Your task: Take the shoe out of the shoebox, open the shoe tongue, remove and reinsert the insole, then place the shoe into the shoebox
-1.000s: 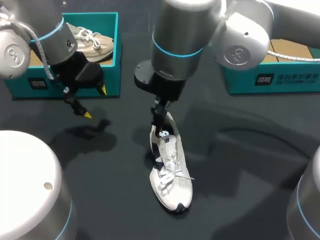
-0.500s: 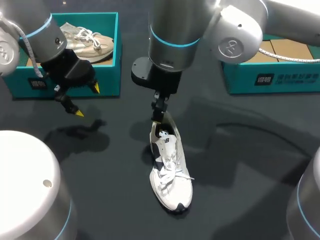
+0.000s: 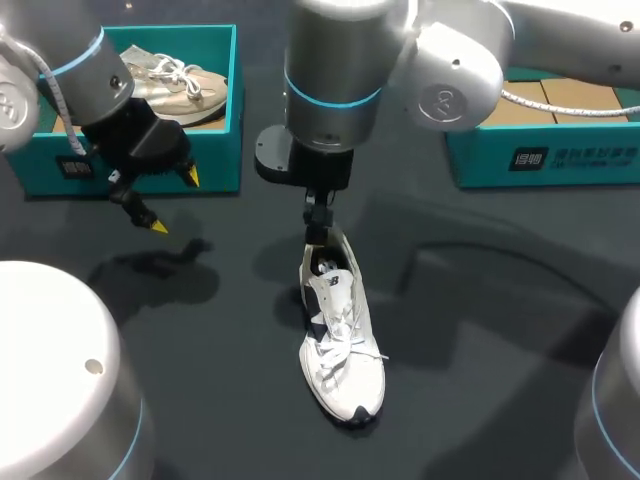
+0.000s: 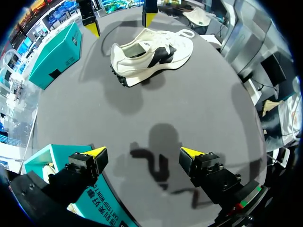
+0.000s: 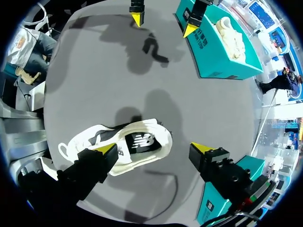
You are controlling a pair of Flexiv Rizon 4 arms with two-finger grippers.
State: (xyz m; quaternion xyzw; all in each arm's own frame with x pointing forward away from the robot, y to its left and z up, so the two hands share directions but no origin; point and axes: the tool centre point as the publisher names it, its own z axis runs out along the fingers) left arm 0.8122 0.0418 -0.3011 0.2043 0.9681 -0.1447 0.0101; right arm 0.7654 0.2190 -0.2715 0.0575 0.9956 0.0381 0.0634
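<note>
Right gripper (image 5: 154, 148) is seen released, its two yellow-tipped fingers spread wide and nothing grasped between them; it is held just above the heel opening of the white shoe (image 3: 340, 340), and whether either finger touches the heel cannot be told. The right arm is brought in from the right and reaches past the middle of the dark counter (image 3: 480, 330). The shoe is set upright on its sole near the middle of the counter, outside any box, with its heel under the right gripper; dark panels are seen on its sides and its laces are threaded. The left gripper (image 3: 172, 200) is likewise released, fingers apart and nothing held, and is placed well apart from the shoe, close to the front wall of the teal shoebox (image 3: 215, 150) at the far left. A beige shoe (image 3: 185, 80) is seen lying inside that box. A second teal box (image 3: 560, 160) is set at the far right of the counter.
</note>
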